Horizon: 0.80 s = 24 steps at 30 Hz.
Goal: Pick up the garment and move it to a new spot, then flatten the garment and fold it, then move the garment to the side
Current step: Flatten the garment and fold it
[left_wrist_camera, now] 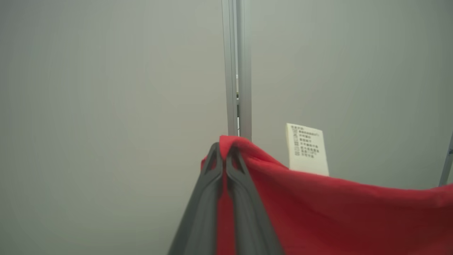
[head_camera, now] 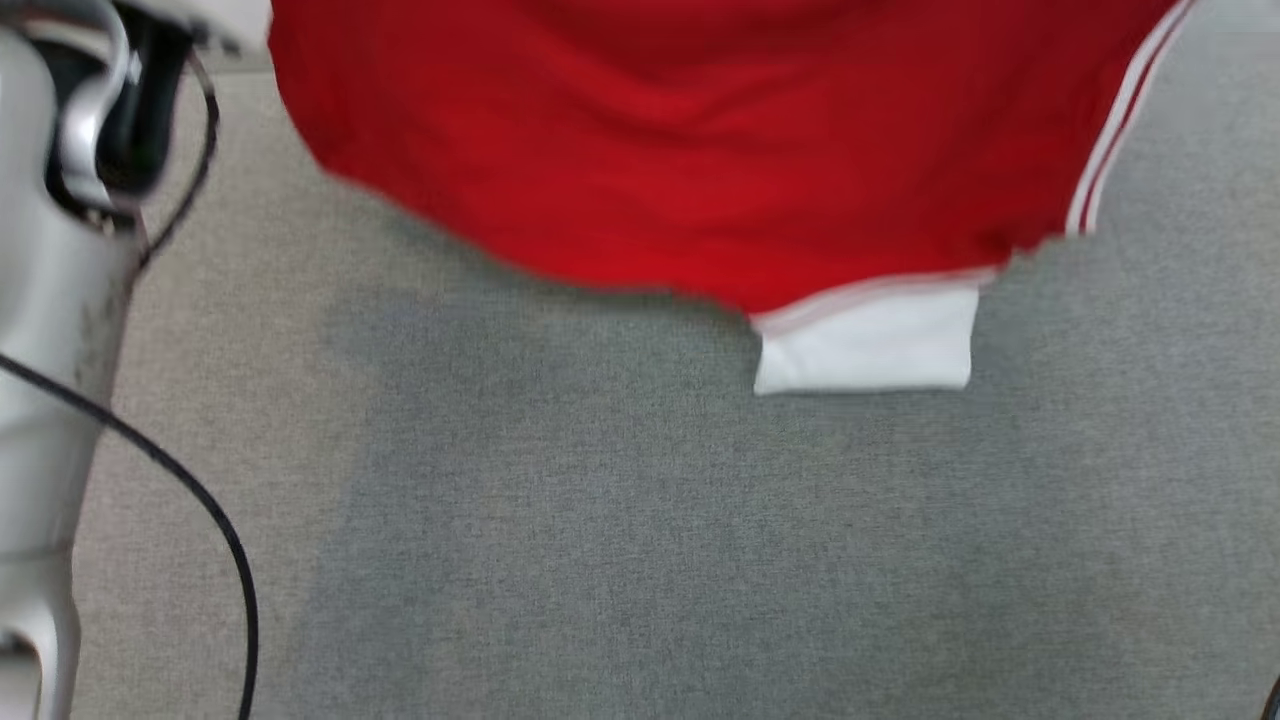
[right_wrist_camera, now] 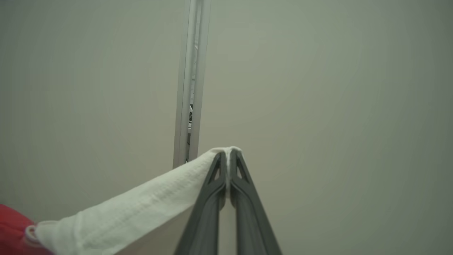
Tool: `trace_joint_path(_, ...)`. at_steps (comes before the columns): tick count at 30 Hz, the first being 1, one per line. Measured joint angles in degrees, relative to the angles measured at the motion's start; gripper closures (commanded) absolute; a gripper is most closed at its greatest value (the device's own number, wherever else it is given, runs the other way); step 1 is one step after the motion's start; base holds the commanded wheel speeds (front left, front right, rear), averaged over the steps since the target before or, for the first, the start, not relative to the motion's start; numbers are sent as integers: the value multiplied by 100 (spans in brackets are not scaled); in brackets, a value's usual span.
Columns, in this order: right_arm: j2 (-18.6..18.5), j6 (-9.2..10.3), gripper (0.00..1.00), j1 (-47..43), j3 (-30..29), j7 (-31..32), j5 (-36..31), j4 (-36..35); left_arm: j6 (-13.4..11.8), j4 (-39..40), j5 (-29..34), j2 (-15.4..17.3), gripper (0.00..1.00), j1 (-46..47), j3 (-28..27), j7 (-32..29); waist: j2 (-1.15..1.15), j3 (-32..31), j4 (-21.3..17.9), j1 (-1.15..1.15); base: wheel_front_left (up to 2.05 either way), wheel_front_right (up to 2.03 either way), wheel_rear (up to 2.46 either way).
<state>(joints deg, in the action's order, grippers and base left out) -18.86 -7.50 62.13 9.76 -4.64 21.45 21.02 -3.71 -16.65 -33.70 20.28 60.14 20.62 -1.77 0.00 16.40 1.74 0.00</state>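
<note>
The garment is red with white trim and a white cuff; in the head view it hangs in the air above the grey table, blurred. My left gripper is shut on a red edge of the garment, beside a white care label. My right gripper is shut on a white ribbed band of the garment, which stretches away to the lower left toward red cloth.
The grey cloth-covered table lies below the garment. My pale left forearm and a black cable stand at the left of the head view. Both wrist views face a plain wall with a metal post.
</note>
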Motion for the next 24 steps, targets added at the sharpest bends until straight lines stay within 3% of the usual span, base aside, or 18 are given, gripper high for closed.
trace_joint_path(4, -122, 0, 100, 1076, 432, -186, -38, 847, 174, -1129, 67, -230, 100, 975, 18, 345, 0, 247, 38, 0, 0, 0, 0)
trace_joint_path(12, 109, 0, 100, 2805, 682, -769, -234, 2306, 497, -2694, 142, -361, 100, 2305, -79, 1025, 0, 473, -64, 0, 0, 0, 0)
trace_joint_path(18, 236, -1, 100, 2846, 1158, -895, -148, 3050, 776, -3531, -1, -621, 100, 2310, -7, 1212, 0, 655, -61, 0, 0, 0, 0)
trace_joint_path(24, 209, -1, 100, 1850, 1470, -987, 408, 3296, 979, -4087, -212, -964, 100, 1213, 100, 1475, 0, 814, 39, 0, 0, 0, 0)
